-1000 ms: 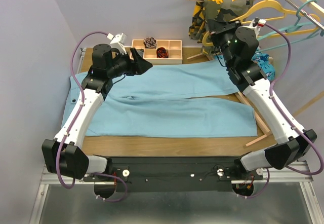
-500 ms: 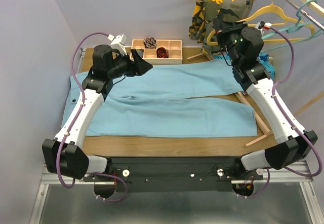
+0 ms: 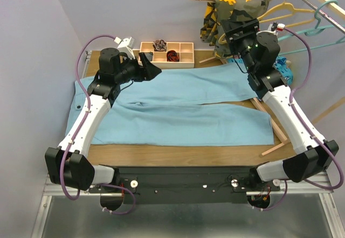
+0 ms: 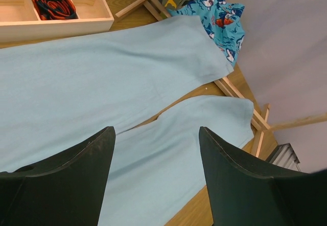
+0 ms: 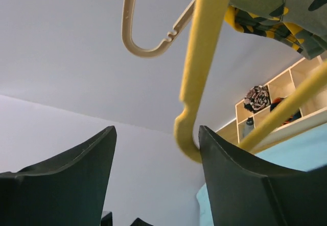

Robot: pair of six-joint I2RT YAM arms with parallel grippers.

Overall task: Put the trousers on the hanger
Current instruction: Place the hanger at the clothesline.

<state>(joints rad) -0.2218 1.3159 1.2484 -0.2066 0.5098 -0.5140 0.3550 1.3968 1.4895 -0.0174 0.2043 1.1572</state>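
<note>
Holds the left white-and-black arm [image 3: 89, 114] stretched forward and inward at mid height, with the left black two-finger gripper [image 4: 157, 129] tipped downward, jaws spread wide and empty. Keeps the right white-and-black arm [image 3: 291, 118] reared high at the far right, wrist tilted upward, the right black two-finger gripper [image 5: 157, 128] likewise parted wide, clamping nothing.

The yellow hanger [image 5: 204, 57] crosses the gap between the right pincer's [image 5: 156, 129] parted jaws, and its curled end just ahead bars a straight push. A pale hanger hook [image 5: 138, 42] hangs above it, and the camouflage garment [image 5: 296, 11] crowds in at upper right. To the pincer's left there is only open air before the wall [image 5: 61, 57].

Under the left pincer [image 4: 156, 129] the trousers [image 4: 76, 83] lie flat on the bench [image 3: 178, 154] with nothing between. A wooden tray [image 4: 51, 24] stands ahead to its left. Shark-print cloth [image 4: 219, 11] and a wooden frame [image 4: 240, 95] stand farther ahead to its right.
</note>
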